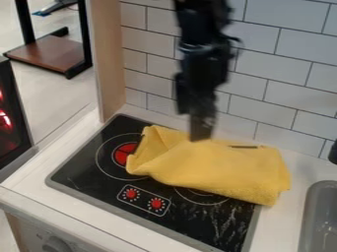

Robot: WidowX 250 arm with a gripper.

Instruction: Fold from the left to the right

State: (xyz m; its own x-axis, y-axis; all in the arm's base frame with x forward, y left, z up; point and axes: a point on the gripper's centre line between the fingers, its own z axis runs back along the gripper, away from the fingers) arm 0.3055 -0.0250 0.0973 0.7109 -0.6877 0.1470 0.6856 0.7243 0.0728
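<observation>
A yellow cloth (pixel 220 165) lies rumpled across the back and right part of the black stove top, its right end reaching onto the white counter. Its left end is raised in a loose fold beside the left red burner. Over the cloth's back edge, a little left of its middle, hangs the black gripper (pixel 202 134), pointing down. The gripper's tip overlaps the cloth in the view; whether they touch, I cannot tell.
Around the cloth is the stove top (pixel 92 170), with two red knobs at its front. A tiled wall (pixel 283 59) rises behind. The grey sink (pixel 319 216) is at the right, a wooden panel (pixel 112 54) at the back left.
</observation>
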